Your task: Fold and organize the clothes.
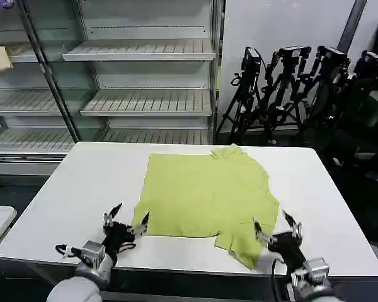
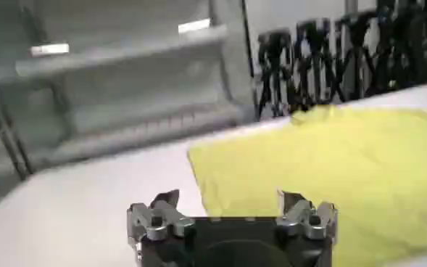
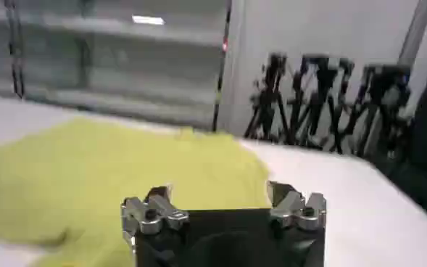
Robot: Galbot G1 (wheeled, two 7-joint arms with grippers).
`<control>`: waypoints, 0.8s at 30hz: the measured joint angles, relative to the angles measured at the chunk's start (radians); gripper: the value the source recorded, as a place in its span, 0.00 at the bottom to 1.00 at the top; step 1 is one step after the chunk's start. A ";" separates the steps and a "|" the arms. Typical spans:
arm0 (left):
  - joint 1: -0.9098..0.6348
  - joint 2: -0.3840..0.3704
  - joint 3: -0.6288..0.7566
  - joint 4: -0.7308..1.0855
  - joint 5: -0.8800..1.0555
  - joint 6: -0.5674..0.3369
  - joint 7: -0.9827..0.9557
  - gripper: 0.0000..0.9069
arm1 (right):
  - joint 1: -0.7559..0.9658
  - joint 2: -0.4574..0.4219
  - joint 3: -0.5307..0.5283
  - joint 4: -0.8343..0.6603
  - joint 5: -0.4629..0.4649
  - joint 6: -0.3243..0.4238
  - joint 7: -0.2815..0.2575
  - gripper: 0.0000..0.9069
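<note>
White table (image 1: 82, 182) before empty shelving holds a rumpled lime T-shirt (image 1: 201, 192) at centre (unfolded); left gripper (image 1: 127, 220) at 7 o'clock and right gripper (image 1: 274, 226) at 5 hover spread wide, empty, risking uneven grabs that bunch fabric.

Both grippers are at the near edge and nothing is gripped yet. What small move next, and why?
Probably lower the open left gripper onto the near-left corner of the lime knit T-shirt. The open right gripper sits by the near-right sleeve, and the shirt lies mostly flat on the white table, unfolded.
</note>
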State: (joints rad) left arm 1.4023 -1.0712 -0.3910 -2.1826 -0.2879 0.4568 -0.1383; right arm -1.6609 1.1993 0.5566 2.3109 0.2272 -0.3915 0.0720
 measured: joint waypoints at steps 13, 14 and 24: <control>0.076 0.046 -0.036 -0.014 -0.150 0.083 -0.043 1.00 | -0.094 0.030 -0.038 0.034 -0.007 -0.049 0.044 1.00; 0.075 0.047 -0.037 -0.011 -0.158 0.087 -0.044 1.00 | -0.096 0.033 -0.042 0.033 -0.009 -0.053 0.046 1.00; 0.070 0.054 -0.045 0.007 -0.200 0.105 -0.045 0.01 | -0.098 0.039 -0.069 0.024 -0.011 -0.098 0.055 0.00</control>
State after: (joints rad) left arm 1.4722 -1.0168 -0.4363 -2.1751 -0.4883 0.5622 -0.1834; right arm -1.7587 1.2384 0.4879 2.3348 0.2158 -0.4895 0.1268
